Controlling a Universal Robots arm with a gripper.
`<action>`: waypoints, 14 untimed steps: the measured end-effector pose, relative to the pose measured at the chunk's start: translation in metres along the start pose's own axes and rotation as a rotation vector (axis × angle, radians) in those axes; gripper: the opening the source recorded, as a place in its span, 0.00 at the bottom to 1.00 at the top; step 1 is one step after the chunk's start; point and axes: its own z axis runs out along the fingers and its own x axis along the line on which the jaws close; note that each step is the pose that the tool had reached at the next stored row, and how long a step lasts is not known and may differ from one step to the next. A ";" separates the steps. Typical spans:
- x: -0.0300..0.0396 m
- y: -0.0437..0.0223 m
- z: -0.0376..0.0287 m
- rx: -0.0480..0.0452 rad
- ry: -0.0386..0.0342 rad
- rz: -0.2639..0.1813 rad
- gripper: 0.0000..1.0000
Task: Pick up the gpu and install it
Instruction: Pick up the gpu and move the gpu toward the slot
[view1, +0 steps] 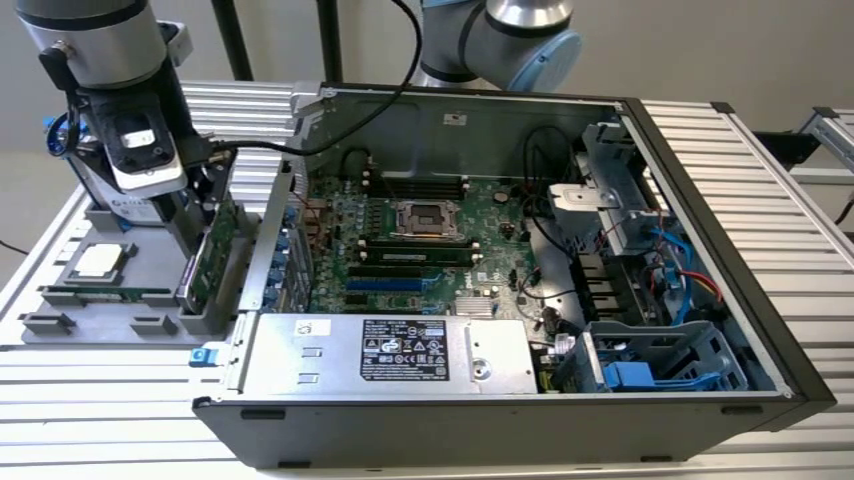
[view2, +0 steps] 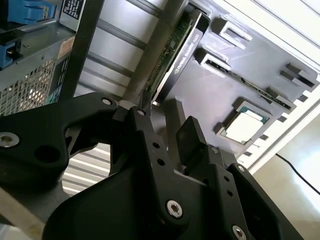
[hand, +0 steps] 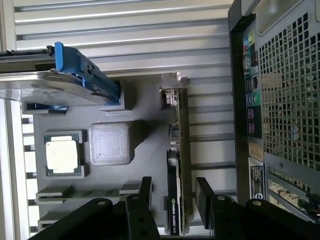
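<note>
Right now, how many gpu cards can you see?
1. The gpu stands on edge in the grey tray beside the computer case, between the fingers of the open gripper. Others could be hidden.

The gpu (hand: 179, 155) stands edgewise in the tray (view1: 80, 335) beside the case (view1: 507, 440), straddled by the pincer (hand: 174, 184).

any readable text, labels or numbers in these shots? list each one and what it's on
Nothing is clear enough to quote.
Power supply label, exterior view: several printed lines and symbols, too small to read.
White lettering along the gpu edge, second wrist view: blurred.
Case sticker on the computer's rear panel, first wrist view: too small to read.
White sticker on the arm's wrist, exterior view: unreadable.
</note>
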 end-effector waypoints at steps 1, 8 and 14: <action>0.0000 -0.0001 0.0007 0.0001 0.0001 0.000 1.00; -0.0002 -0.0003 0.0066 -0.0001 0.0000 0.000 1.00; -0.0003 -0.0005 0.0110 0.0001 0.0001 0.000 1.00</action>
